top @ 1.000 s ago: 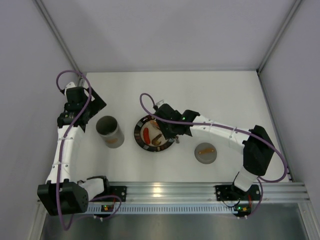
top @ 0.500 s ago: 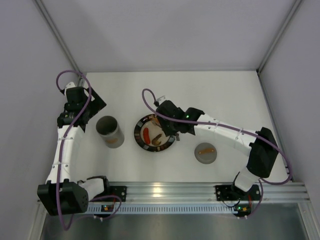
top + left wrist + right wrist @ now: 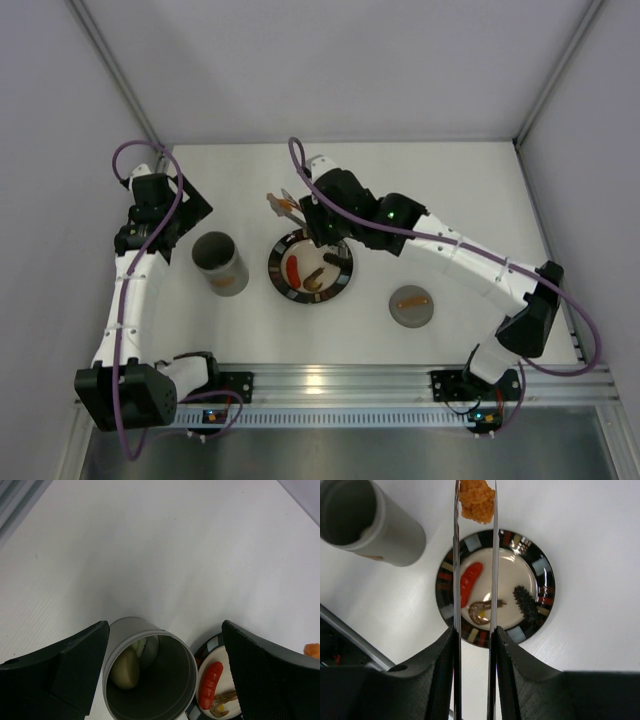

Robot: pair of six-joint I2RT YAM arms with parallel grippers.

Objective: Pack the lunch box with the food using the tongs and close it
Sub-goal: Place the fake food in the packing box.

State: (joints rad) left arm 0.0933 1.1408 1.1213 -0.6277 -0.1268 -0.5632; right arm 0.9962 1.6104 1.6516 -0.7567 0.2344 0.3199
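My right gripper (image 3: 313, 218) (image 3: 475, 636) is shut on the silver tongs (image 3: 456, 580). The tongs' tips pinch an orange food piece (image 3: 477, 499) (image 3: 285, 207), held in the air beyond the far-left rim of the plate (image 3: 343, 285) (image 3: 542, 570). A red sausage (image 3: 293, 268) (image 3: 469, 582), a brown shrimp-like bit (image 3: 482, 611) and a dark bumpy piece (image 3: 525, 605) lie on the plate. The grey lunch box (image 3: 220, 262) (image 3: 150, 675) (image 3: 360, 517) stands uncovered left of the plate, with a white lump (image 3: 125, 667) inside. My left gripper (image 3: 188, 208) (image 3: 165, 630) hangs open just behind the lunch box.
The round grey lid (image 3: 411, 306) with its orange-brown handle lies on the table right of the plate. Grey walls close in the white table on the left, back and right. An aluminium rail (image 3: 330, 380) carries both arm bases at the near edge.
My right arm has lifted the tongs off the plate and swung them back and left, carrying the orange piece with them. The left arm has not moved.
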